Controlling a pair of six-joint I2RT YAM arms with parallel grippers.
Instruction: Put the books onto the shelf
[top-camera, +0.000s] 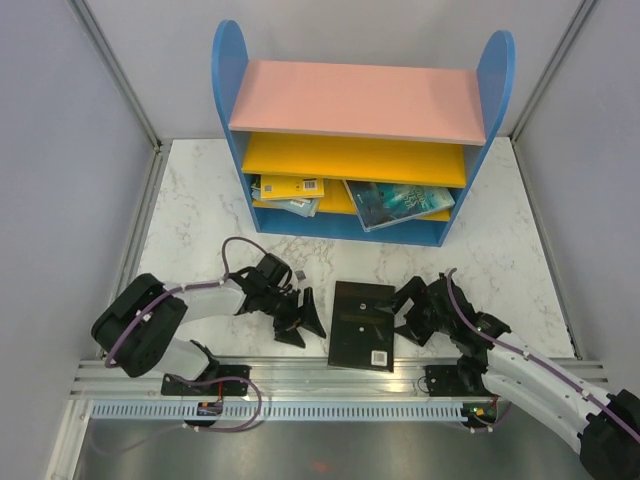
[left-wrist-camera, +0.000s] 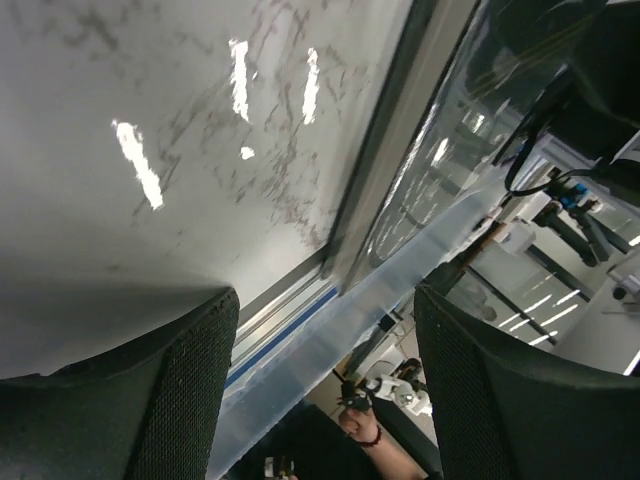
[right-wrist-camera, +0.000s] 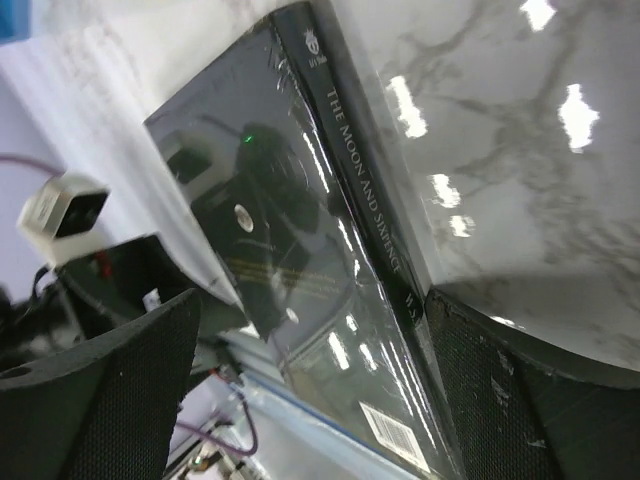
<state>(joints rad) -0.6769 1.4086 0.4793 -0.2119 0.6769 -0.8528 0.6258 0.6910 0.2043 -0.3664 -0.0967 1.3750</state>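
Partly cropped, the black book (right-wrist-camera: 300, 250) lies before the released right pincer (right-wrist-camera: 312, 310); left pincer (left-wrist-camera: 325, 296) gapes empty.

A white marble table (top-camera: 190, 210) meets an aluminium rail (top-camera: 300, 382) between grey side walls (top-camera: 60, 120).

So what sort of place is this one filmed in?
Probably a lab robot cell, not a home: a marble-pattern tabletop boxed in by plain grey panels, an aluminium mounting rail along its near edge, and a small toy-coloured shelf as a prop.
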